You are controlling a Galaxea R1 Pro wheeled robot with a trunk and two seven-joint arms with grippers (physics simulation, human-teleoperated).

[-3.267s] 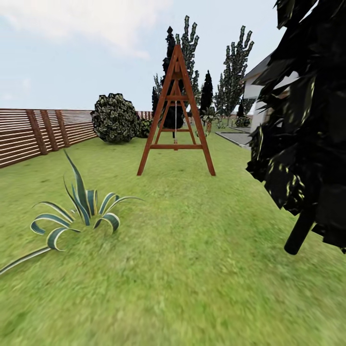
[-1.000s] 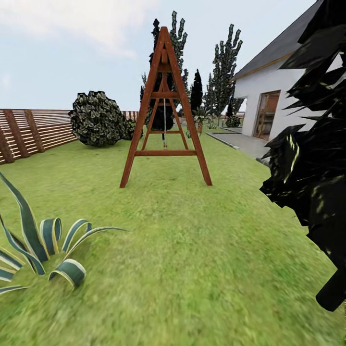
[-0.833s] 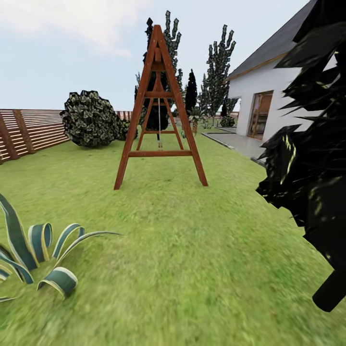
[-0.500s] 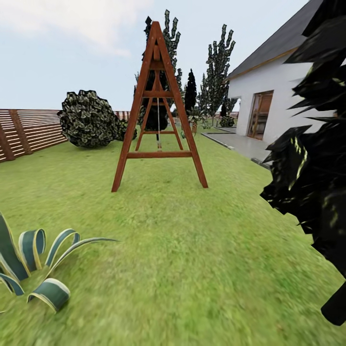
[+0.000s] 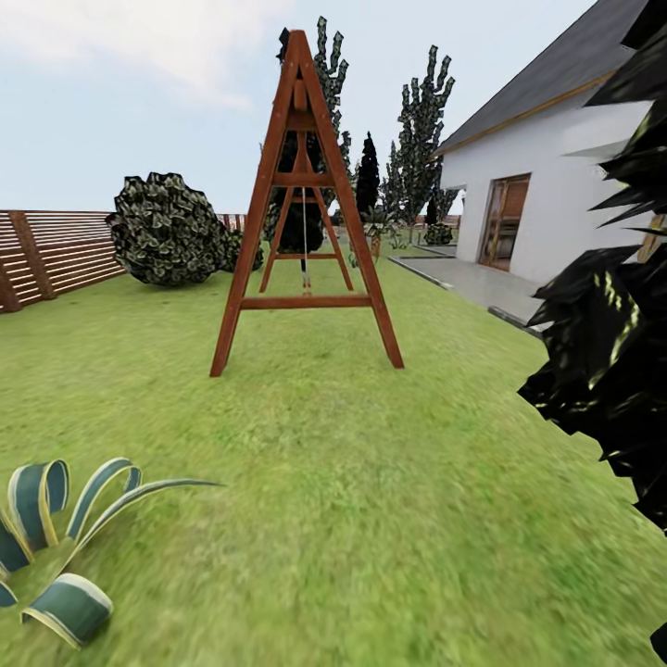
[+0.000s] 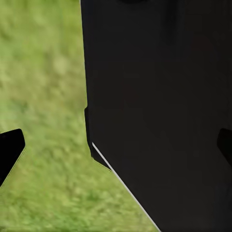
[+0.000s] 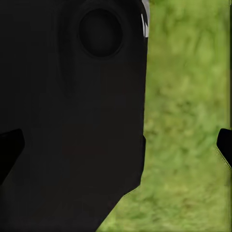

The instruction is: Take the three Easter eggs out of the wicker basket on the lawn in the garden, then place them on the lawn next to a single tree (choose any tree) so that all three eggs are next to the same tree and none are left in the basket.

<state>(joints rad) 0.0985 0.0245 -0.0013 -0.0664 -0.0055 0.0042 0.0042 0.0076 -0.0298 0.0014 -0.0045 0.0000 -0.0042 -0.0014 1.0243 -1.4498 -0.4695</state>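
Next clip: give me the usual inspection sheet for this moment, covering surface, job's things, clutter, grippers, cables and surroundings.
Surface: mottled green grass lawn, flat, stretching ahead.
Job's things: tall, dark, pale-speckled trees stand far off; eggs and basket nothing seen.
Clutter: striped green spiky plant low at the left; red-brown wooden A-frame swing ahead; dark blocky foliage close at the right.
Grippers: dark fingertips at the wrist views' edges over grass, state unclear.
Cables: nothing seen.
Surroundings: brown slatted wooden fence, round dark shrub, white house, grey paving.
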